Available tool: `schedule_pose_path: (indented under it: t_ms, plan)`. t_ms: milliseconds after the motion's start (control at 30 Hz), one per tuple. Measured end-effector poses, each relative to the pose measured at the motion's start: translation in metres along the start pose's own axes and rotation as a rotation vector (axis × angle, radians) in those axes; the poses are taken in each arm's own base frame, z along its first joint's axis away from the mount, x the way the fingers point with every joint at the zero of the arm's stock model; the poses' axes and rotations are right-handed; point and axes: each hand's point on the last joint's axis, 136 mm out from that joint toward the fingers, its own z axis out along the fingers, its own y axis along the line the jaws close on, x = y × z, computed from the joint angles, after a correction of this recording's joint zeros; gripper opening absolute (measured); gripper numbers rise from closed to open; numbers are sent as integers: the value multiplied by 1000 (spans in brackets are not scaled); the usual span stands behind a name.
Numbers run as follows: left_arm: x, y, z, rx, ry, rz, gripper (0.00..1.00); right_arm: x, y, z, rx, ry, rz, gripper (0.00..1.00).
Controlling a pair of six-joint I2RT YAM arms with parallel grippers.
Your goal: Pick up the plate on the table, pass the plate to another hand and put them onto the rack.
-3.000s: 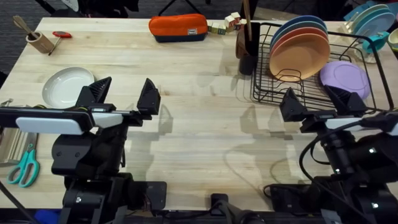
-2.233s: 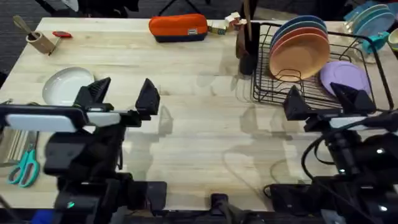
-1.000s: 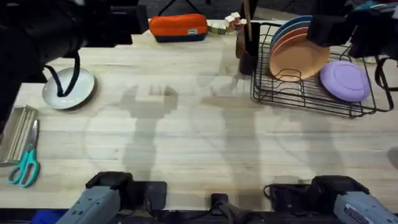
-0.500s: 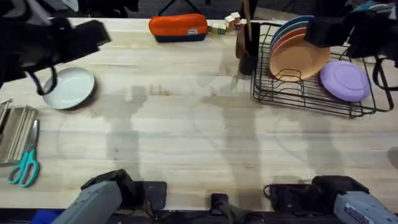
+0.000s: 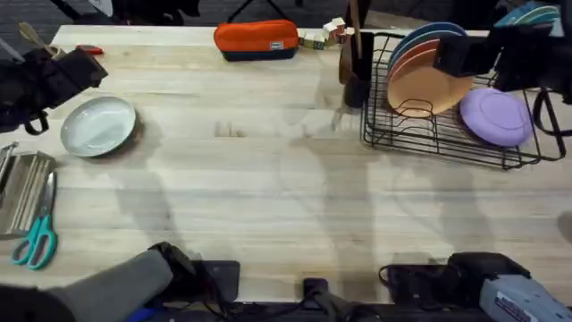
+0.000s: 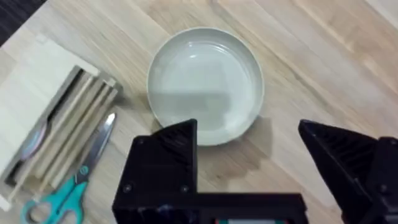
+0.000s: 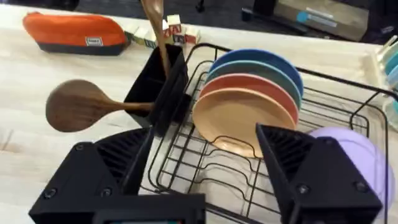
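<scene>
Overhead, we see the plate [image 5: 98, 125] lying ungrasped near the bench's [image 5: 268, 179] left edge; left fingers [image 6: 163, 154] spread above it, right fingers [image 7: 298, 162] spread, seemingly over the rack [image 5: 447, 134]; everything remains.

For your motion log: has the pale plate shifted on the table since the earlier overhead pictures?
No. The plate lies at the same spot beside the scissors.
</scene>
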Motion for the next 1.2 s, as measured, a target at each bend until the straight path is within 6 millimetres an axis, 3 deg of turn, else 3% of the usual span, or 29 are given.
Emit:
schedule_pose_path:
  t_ms: [333, 767, 1200]
  plan:
    - [15, 4, 35, 32, 103, 181, 993, 4, 0, 0, -1, 15, 2, 992]
    - [-38, 44, 56, -33, 61, 163, 994, 4, 0, 0, -1, 16, 2, 992]
    - [-34, 65, 108, -52, 95, 169, 992, 4, 0, 0, -1, 16, 2, 992]
